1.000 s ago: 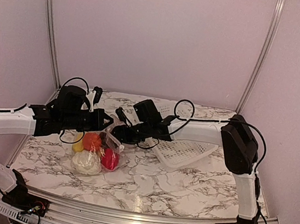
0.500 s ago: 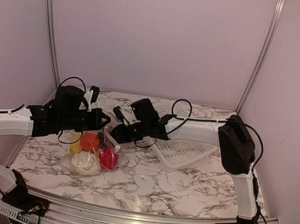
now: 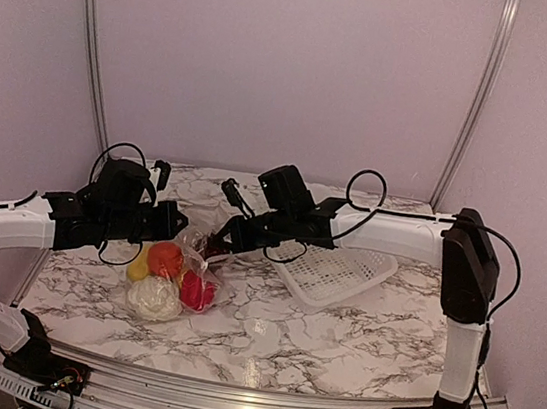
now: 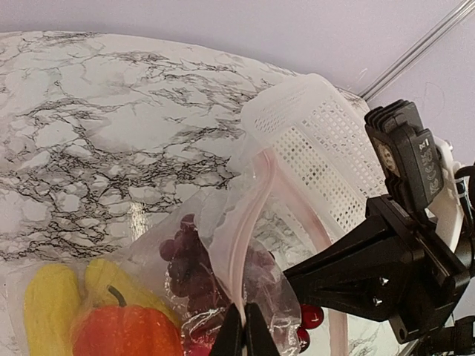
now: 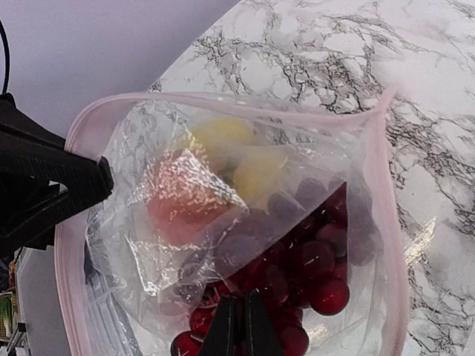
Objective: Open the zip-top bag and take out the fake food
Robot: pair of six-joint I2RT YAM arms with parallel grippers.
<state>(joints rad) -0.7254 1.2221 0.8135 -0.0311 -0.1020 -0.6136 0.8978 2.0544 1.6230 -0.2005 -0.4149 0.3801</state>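
**While pinched from one side, the zip-top bag [image 3: 183,275] gapes open**

At left, the left gripper [image 4: 243,331] has its jaws together on the clear film by the pink zip strip [image 4: 241,222]. The bag lies on the marble table [image 3: 317,336], left of centre, the fake food [image 3: 155,296] inside. The right gripper [image 5: 239,323] is pressed shut, apparently on the grape bunch. Rightmost sits the white basket [image 3: 337,273].

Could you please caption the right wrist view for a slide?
Open zip-top bag: right gripper pinching the grapes, left gripper at the rim, grape bunch and yellow fake food inside.
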